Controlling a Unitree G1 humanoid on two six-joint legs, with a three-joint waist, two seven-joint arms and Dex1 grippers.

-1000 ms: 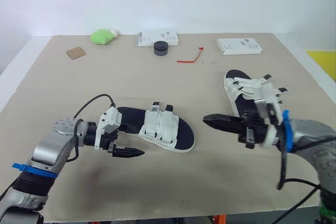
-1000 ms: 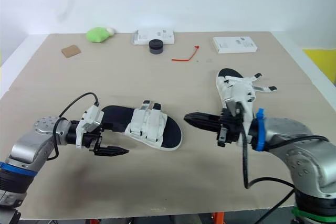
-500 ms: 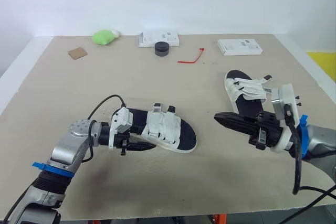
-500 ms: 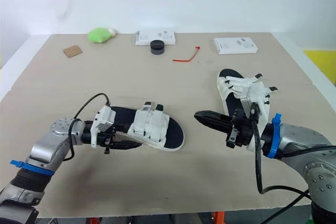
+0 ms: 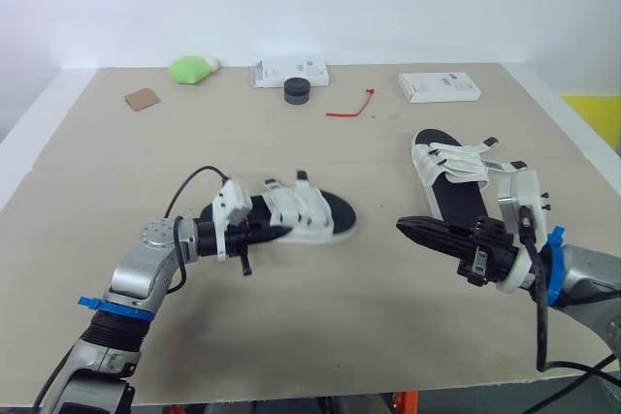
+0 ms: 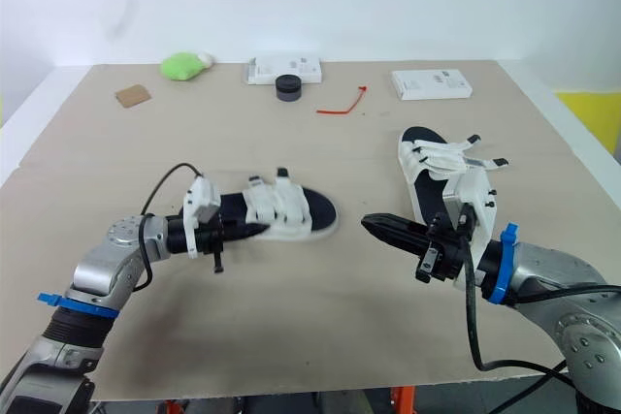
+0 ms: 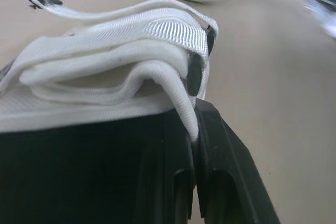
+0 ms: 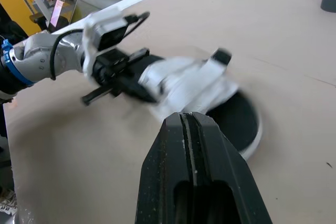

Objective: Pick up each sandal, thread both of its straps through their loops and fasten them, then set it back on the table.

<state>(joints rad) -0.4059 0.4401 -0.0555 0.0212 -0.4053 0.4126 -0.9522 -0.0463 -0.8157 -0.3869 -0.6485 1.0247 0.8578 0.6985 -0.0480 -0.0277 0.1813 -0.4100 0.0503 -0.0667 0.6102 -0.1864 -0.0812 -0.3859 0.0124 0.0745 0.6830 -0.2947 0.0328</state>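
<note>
Left eye view: the left gripper (image 5: 276, 231) grips the near sandal (image 5: 309, 214) at its side, mid-counter (image 5: 320, 336); the far sandal (image 5: 448, 174) lies just beyond the right gripper (image 5: 408, 228). Left wrist view: narrow fingers (image 7: 223, 182) pinch a white strap (image 7: 178, 93). Right wrist view: the right gripper, pressed closed and empty, points toward the near sandal.
</note>
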